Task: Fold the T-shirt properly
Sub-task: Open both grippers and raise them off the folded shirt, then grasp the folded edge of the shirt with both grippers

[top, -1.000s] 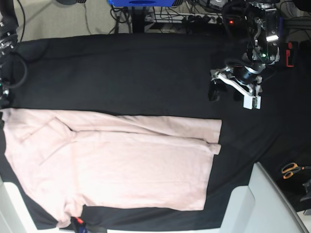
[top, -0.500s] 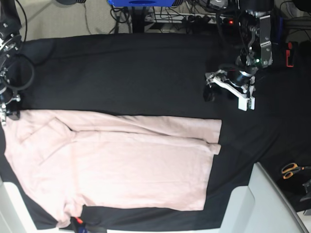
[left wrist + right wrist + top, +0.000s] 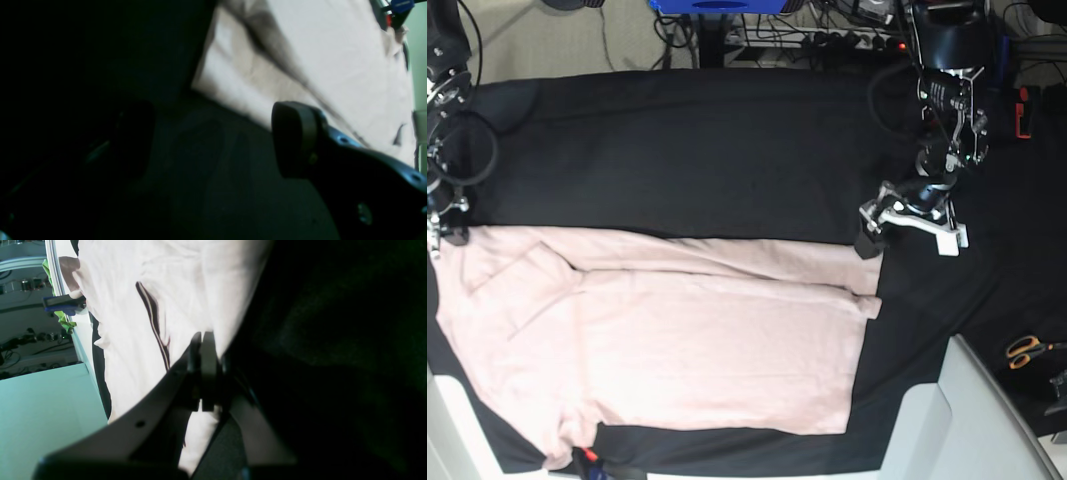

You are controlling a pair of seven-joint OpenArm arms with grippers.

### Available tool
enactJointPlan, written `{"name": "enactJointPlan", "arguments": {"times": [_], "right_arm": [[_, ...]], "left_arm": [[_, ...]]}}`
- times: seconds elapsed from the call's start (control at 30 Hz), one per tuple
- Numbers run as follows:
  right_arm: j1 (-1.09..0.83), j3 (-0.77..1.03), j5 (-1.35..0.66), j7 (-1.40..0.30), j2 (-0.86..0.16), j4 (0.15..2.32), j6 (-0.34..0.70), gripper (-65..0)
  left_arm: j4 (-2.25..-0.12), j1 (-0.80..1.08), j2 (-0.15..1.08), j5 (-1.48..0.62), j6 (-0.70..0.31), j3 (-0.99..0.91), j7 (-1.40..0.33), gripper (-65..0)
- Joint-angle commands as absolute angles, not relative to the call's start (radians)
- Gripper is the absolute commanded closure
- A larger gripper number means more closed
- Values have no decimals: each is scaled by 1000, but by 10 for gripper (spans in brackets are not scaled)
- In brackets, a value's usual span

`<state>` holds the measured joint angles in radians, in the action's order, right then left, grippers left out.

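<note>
The T-shirt (image 3: 667, 340) is lying flat on the black bench (image 3: 687, 150) with 1 long side already folded in. The right end effector (image 3: 203, 373) is pinching its collar-end corner shut; the left end effector (image 3: 907, 222) is hovering open over the hem corner, gripping nothing. Most folding remains.

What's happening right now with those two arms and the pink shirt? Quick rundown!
Right gripper shut at the T-shirt edge, a pinch not confirmed. Left gripper open, at the opposite corner. T-shirt flat on the black cloth, one lengthwise fold in. Nothing in the way.
</note>
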<state>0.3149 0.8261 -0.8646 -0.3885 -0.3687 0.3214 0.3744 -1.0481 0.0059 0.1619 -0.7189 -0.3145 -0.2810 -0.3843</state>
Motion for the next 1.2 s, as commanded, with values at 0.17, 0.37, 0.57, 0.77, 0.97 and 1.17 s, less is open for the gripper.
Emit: {"name": "enactJointPlan", "arguments": {"times": [0.17,0.37,0.57,0.77,0.97,1.17], "right_arm": [[321,825,-872,-389,-384,329,375,-8],[321,825,-872,-389,-384,331,375,-8],[321,825,-872,-389,-384,331,375,-8],[320,825,-872,-389,-384,331,375,-8],[320,825,-872,-389,-384,331,375,-8],[320,825,-872,-389,-384,332,375,-8]], "left_arm": [[-986,-71,147,-725,-317,-283,-386,-527],[-909,-128,133,-725,-317,-277,-386,-527],[-871,-154,114,-725,-317,-277,-386,-523],[-843,-162,114,-725,-317,-277,-386,-365],[-722,-219,117,-725,-320,-277,-372,0],[-727,-213,122,-725,-317,-275,-372,0]]}}
